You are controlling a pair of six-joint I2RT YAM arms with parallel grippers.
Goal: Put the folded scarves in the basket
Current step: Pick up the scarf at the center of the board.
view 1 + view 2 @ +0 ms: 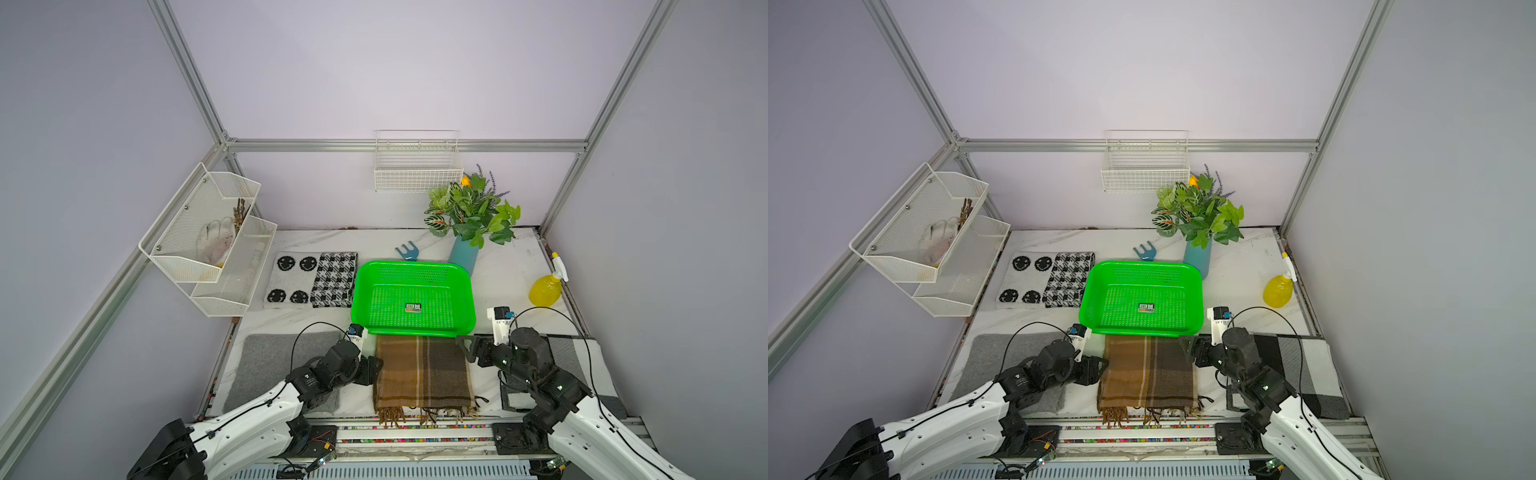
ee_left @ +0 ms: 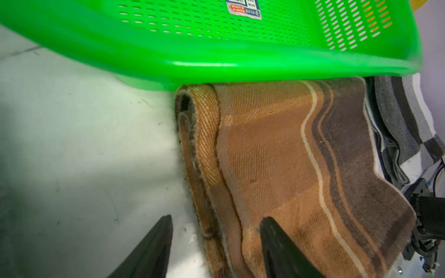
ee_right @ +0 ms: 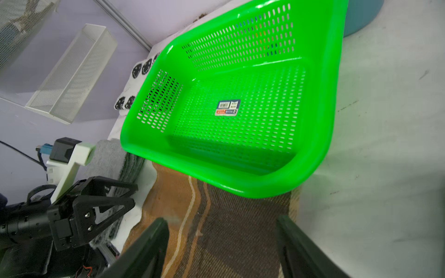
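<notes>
Showed the folded scarf (image 1: pixel 424 374), probably soft, light and floppy, lying at the front edge of the table (image 1: pixel 498 270), far end under the near rim of the basket (image 1: pixel 415 332), with left gripper (image 2: pixel 216 220) and right gripper (image 3: pixel 220 220) both spread at its side edges, the likeliest holds.

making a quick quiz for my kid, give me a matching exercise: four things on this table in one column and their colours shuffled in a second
Things:
1. basket
2. scarf
3. spray bottle
4. vase

Colours:
a. yellow
b. blue
c. green
d. brown plaid

Pairs: 1-c, 2-d, 3-a, 4-b
</notes>
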